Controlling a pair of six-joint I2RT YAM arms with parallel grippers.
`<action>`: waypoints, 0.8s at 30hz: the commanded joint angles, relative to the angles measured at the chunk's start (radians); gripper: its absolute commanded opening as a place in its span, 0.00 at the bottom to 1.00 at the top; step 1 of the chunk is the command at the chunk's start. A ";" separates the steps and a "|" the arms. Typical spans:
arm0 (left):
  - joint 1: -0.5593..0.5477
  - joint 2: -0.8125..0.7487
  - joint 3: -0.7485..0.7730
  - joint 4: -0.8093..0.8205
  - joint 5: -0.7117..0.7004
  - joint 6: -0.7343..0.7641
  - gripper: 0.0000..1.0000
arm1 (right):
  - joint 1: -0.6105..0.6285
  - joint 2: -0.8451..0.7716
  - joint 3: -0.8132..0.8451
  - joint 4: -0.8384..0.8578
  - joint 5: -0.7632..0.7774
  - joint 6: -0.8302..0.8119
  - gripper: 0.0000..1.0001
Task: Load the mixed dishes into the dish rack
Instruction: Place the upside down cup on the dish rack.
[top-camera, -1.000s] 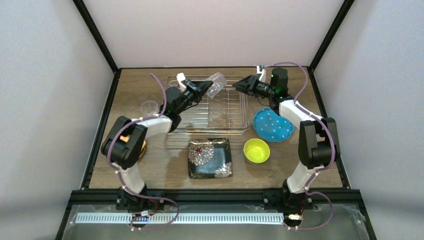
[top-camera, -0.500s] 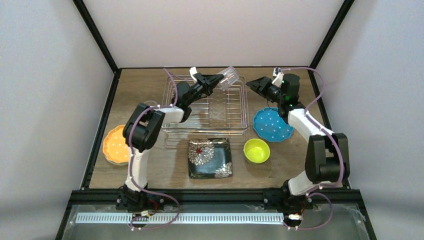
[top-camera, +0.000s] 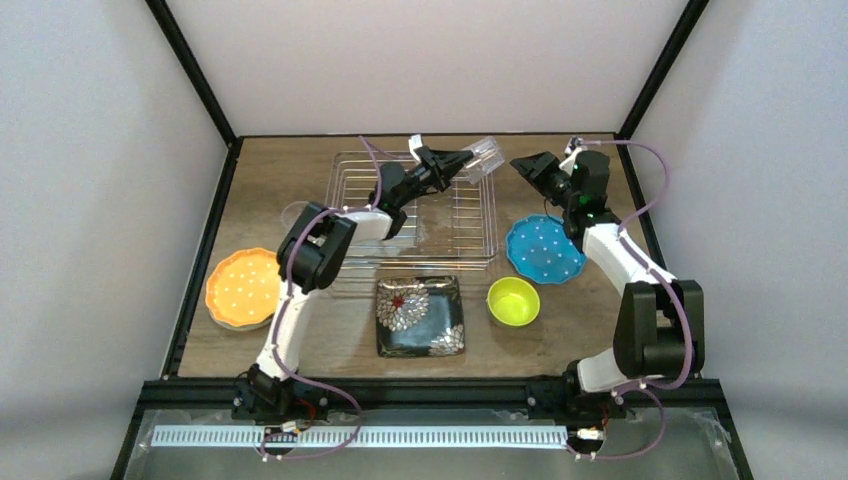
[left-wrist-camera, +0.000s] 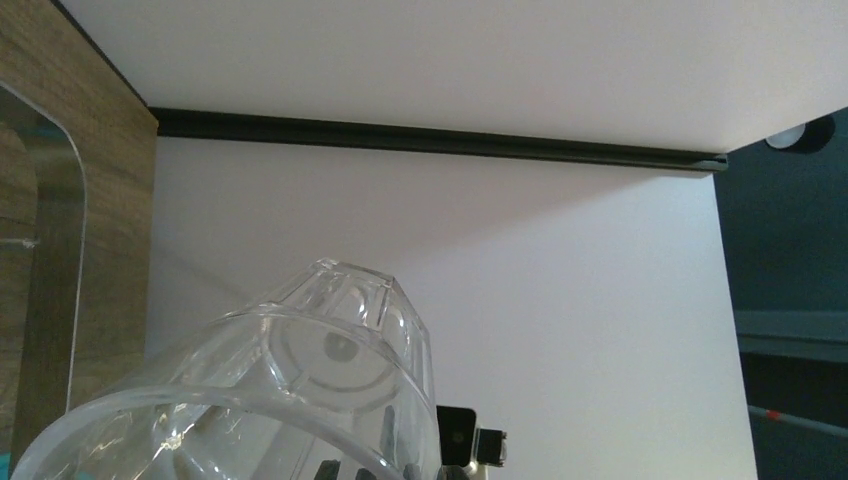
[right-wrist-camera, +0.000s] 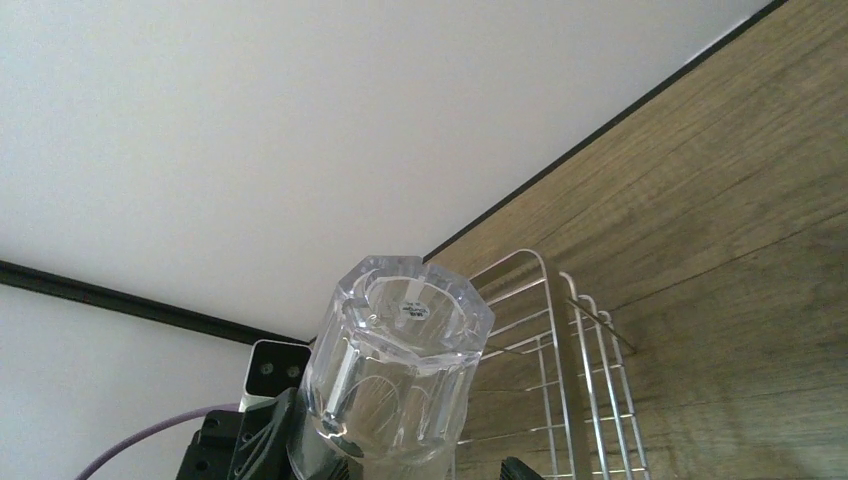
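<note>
Clamped narrow on the rim of a clear glass cup (top-camera: 483, 157): the left pincer (top-camera: 462, 165). Cup tipped on its side, base pointing away from the wrist, raised above the far right corner of the dish rack (top-camera: 345, 160). Not set down yet.

Facing it from just right of that corner: the right pincer (top-camera: 527, 168), spread wide, holding nothing, close to the cup's base yet apart from it. Looks like a hand-over or a steadying move, though hard to say which.

Nothing plainly loaded so far. Bare wire grid across most of the rack, with only a faint glassy patch near its front right, too blurred to make out. Early in the job, by that reckoning.

Waiting on the counter (top-camera: 270, 180):
- orange dotted plate (top-camera: 243, 288), well off the rack's front left corner
- black floral plate (top-camera: 419, 316), just in front of the rack
- yellow-green bowl (top-camera: 513, 301), off the front right corner
- blue dotted plate (top-camera: 545, 248), just beside the rack's right side
- possibly a second clear cup (top-camera: 296, 211), just left of the rack, too faint to confirm

No pale green plate or mint bowl in view.
</note>
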 joint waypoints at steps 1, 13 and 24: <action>-0.014 0.046 0.058 0.236 0.010 -0.034 0.03 | -0.019 -0.030 -0.024 -0.008 0.035 -0.005 0.89; -0.025 0.110 0.104 0.195 0.007 -0.043 0.03 | -0.026 -0.023 -0.039 0.012 0.031 0.012 0.89; -0.027 0.155 0.157 0.134 0.022 -0.040 0.20 | -0.028 -0.003 -0.042 0.024 0.031 0.010 0.89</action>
